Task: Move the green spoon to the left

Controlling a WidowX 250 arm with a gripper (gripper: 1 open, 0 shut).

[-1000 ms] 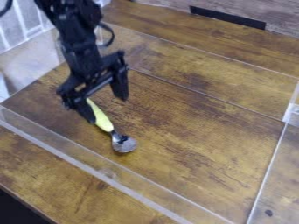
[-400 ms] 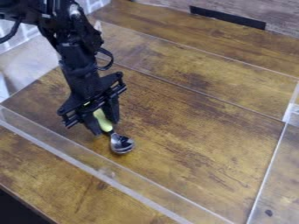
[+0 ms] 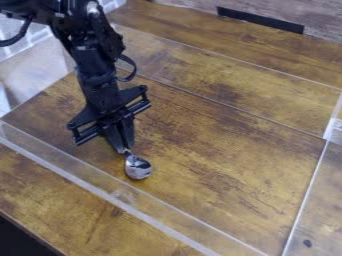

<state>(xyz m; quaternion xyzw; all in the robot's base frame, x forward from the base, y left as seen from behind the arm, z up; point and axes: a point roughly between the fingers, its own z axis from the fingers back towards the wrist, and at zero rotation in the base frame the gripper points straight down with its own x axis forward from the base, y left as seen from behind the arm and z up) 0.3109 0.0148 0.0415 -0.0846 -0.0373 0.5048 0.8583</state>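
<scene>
Grasp step: fingers [image 3: 119,138] clamped on spoon [image 3: 135,163] handle, low over desk [image 3: 241,110]; next, lift slightly, carry left.

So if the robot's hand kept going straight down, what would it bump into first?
The hand points almost straight down and is shut on the green spoon, so it would probably press the spoon into the wooden table right beneath it.
</scene>
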